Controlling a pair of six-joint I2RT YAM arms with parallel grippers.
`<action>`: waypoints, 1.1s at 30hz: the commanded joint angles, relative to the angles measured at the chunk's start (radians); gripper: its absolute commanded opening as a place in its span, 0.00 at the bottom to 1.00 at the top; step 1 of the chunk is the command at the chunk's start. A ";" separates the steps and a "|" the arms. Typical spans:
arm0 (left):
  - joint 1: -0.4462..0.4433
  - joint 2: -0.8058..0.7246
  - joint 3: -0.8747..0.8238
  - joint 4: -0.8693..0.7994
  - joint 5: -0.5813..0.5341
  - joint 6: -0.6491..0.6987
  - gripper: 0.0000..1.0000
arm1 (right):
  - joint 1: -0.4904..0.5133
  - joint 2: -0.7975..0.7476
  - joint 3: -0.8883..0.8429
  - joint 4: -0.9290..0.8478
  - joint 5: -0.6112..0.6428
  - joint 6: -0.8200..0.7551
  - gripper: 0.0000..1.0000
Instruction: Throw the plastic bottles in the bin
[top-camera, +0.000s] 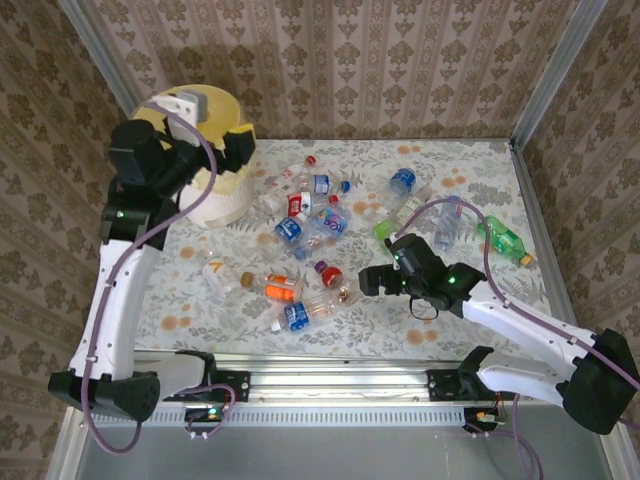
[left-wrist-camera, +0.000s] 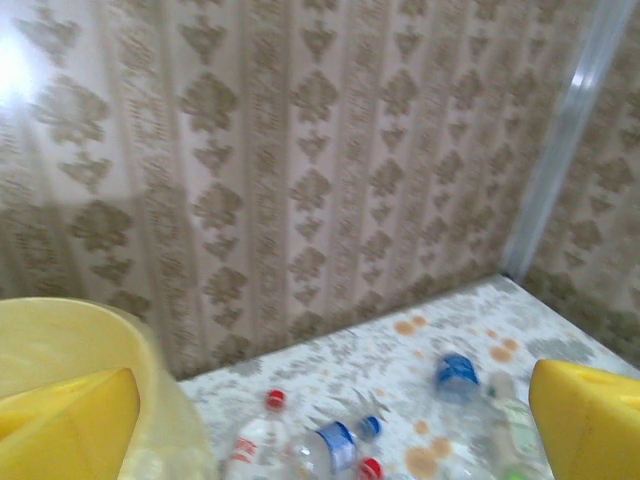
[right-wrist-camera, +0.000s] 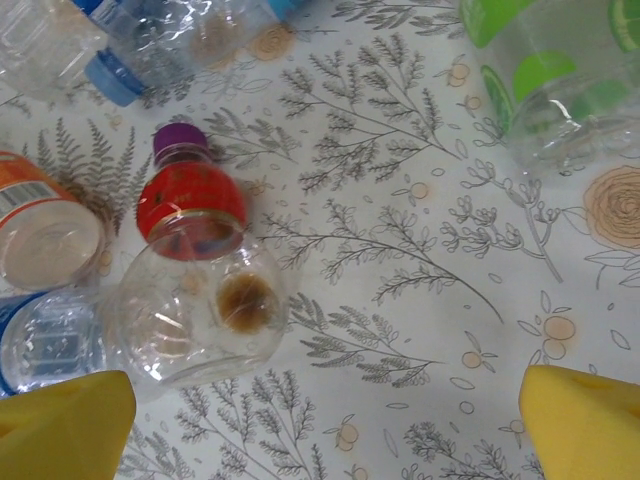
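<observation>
Now: my right pincer (right-wrist-camera: 320, 425) apart, low; purple-capped bottle (right-wrist-camera: 190, 285) ahead-left. My left pincer (left-wrist-camera: 325, 415) apart, empty; bin (left-wrist-camera: 85, 335) below-left.

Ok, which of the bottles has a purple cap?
The round clear bottle with the red label, lying just ahead of the open right gripper. The capped bottle next to it has a blue cap.
</observation>
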 joint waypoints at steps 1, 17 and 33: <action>-0.072 -0.053 -0.044 -0.017 -0.008 0.020 1.00 | -0.045 0.034 0.058 -0.058 0.023 -0.002 1.00; -0.545 -0.211 -0.386 0.035 -0.321 -0.098 1.00 | -0.279 0.594 0.421 -0.115 0.032 -0.333 1.00; -0.604 -0.256 -0.429 0.010 -0.401 -0.123 1.00 | -0.286 0.825 0.519 -0.101 0.034 -0.364 0.94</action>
